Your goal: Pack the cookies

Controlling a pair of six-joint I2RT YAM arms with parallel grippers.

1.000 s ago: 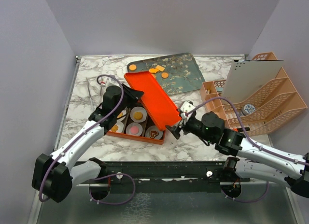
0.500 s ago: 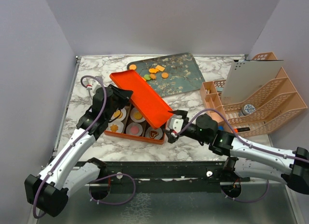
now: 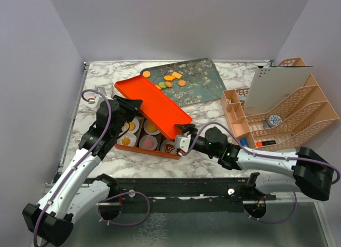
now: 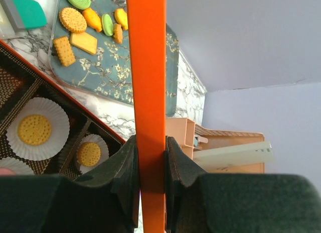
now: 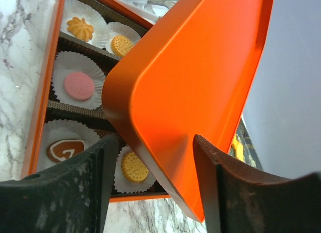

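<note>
An orange lid point(image 3: 154, 106) hangs tilted over the orange compartment box point(image 3: 143, 151). My left gripper point(image 3: 128, 104) is shut on the lid's left edge, and the left wrist view shows both pads pressed on that lid point(image 4: 146, 67) at the left gripper point(image 4: 151, 157). My right gripper point(image 3: 181, 142) stands open with a finger on each side of the lid's near right corner point(image 5: 200, 67), the right gripper point(image 5: 154, 141) gripping nothing. Cookies point(image 5: 78, 86) lie in white paper cups in the box. More cookies point(image 3: 171, 77) lie loose on the teal floral tray point(image 3: 205, 84), and these loose cookies point(image 4: 73, 19) also show in the left wrist view.
Pink lattice file racks point(image 3: 287, 116) with a white board point(image 3: 277, 90) leaning on them fill the right side. A teal block point(image 4: 25, 12) lies left of the tray. Grey walls close the table on three sides.
The left gripper has swung the lid leftward and up over the box. The right gripper has moved left to the lid's near corner and its jaws have narrowed.
</note>
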